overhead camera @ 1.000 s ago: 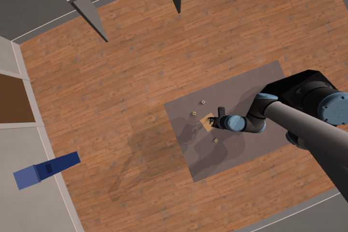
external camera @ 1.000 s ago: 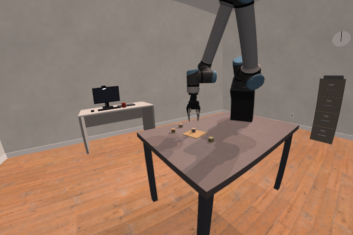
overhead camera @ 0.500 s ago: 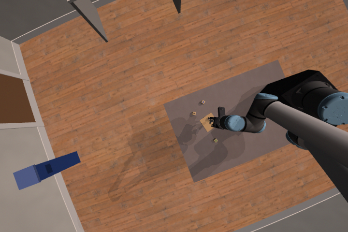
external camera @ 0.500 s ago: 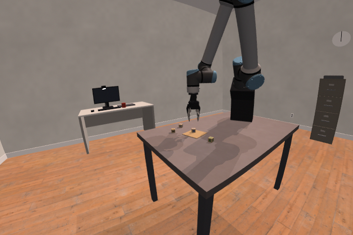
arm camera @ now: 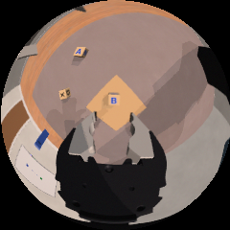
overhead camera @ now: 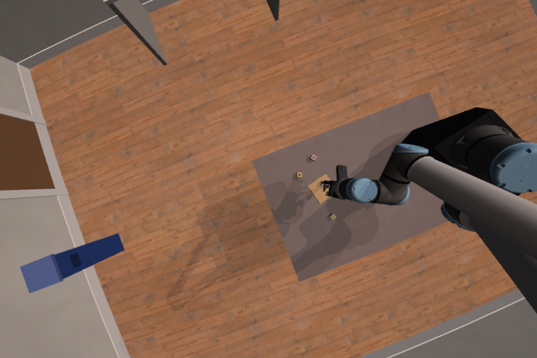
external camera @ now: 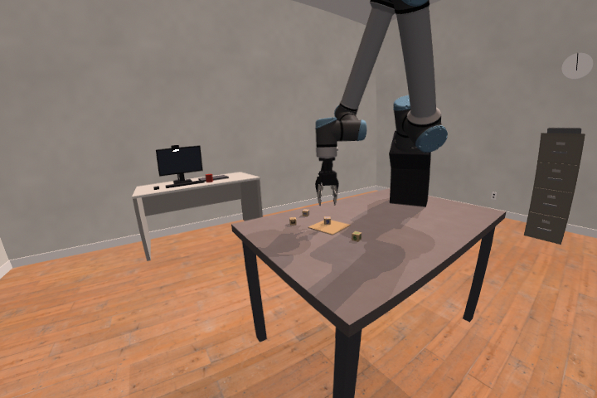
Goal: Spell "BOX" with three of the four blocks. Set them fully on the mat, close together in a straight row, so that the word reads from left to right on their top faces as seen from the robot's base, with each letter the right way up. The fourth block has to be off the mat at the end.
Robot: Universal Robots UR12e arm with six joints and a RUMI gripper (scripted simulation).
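Observation:
The tan mat (overhead camera: 320, 198) (external camera: 334, 229) (arm camera: 116, 82) lies on the table. The block B (external camera: 327, 220) (arm camera: 113, 100) sits on it, its blue letter upright in the wrist view; in the top view the gripper hides it. My gripper (overhead camera: 324, 189) (external camera: 327, 204) (arm camera: 113, 112) is partly open and empty, above the mat and block B. The block X (overhead camera: 299, 174) (external camera: 293, 220) (arm camera: 64, 94) and the block A (overhead camera: 313, 157) (external camera: 305, 212) (arm camera: 80, 51) stand off the mat. A greenish block (overhead camera: 333, 216) (external camera: 356, 235) stands off the mat's other side; its top letter is unreadable.
The grey-brown table (overhead camera: 404, 219) (external camera: 402, 253) carries the mat and blocks. The robot's black base (external camera: 410, 178) stands at its far end. A white desk (external camera: 196, 180) with a monitor (external camera: 179, 160) and a filing cabinet (external camera: 554, 187) stand away from the table.

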